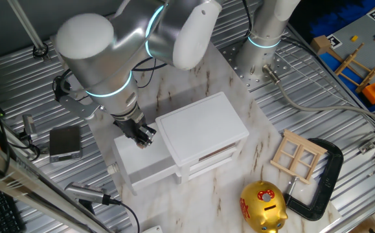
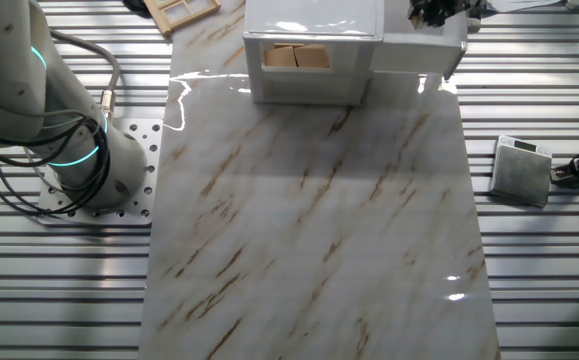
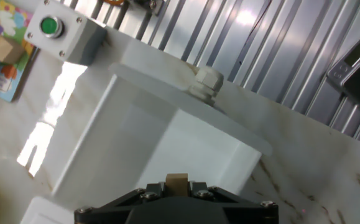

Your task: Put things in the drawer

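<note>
The small white cabinet (image 1: 203, 126) has its drawer (image 1: 142, 165) pulled out to the left. My gripper (image 1: 142, 134) hangs just over the open drawer, shut on a small wooden block (image 3: 176, 182) that sits between the jaws. The hand view looks down into the white drawer tray (image 3: 136, 143), with its round white knob (image 3: 206, 83) on the front wall. In the other fixed view the cabinet (image 2: 309, 20) is at the top edge, the drawer (image 2: 414, 52) sticks out to the right, and my gripper (image 2: 439, 12) is above it. Wooden pieces (image 2: 297, 57) show inside the cabinet's opening.
A gold piggy bank (image 1: 263, 206), a wooden window frame (image 1: 297, 154) and a black clamp (image 1: 323, 175) lie right of the cabinet. A grey box (image 1: 65, 142) sits left of the drawer. A button box with a green button (image 3: 61, 34) stands beyond the drawer front.
</note>
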You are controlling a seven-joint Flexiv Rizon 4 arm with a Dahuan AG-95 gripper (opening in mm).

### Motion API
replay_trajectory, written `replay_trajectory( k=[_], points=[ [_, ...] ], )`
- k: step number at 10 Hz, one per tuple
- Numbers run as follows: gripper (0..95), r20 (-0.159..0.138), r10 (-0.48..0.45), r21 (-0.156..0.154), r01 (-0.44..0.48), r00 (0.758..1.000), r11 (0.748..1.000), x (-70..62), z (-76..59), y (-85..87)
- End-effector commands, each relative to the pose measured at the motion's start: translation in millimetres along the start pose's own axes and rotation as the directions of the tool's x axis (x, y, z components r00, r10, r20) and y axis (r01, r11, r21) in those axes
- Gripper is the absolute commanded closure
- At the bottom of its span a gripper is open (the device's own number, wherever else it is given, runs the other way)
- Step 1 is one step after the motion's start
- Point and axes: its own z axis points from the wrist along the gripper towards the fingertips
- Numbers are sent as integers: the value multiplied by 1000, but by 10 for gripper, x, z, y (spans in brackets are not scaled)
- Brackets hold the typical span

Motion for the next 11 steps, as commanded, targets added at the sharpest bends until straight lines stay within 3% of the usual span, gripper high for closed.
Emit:
replay_trajectory(
  k=[1,5,8,11],
  points=[
    [950,-1,-45,-1,45,999,999,-15,0,3],
    [950,-2,-10,-5,10,1000,1000,6,22,25],
    [950,10,69,-8,-69,998,998,84,157,122],
    [950,24,83,-2,-83,996,997,164,233,208]
  ],
)
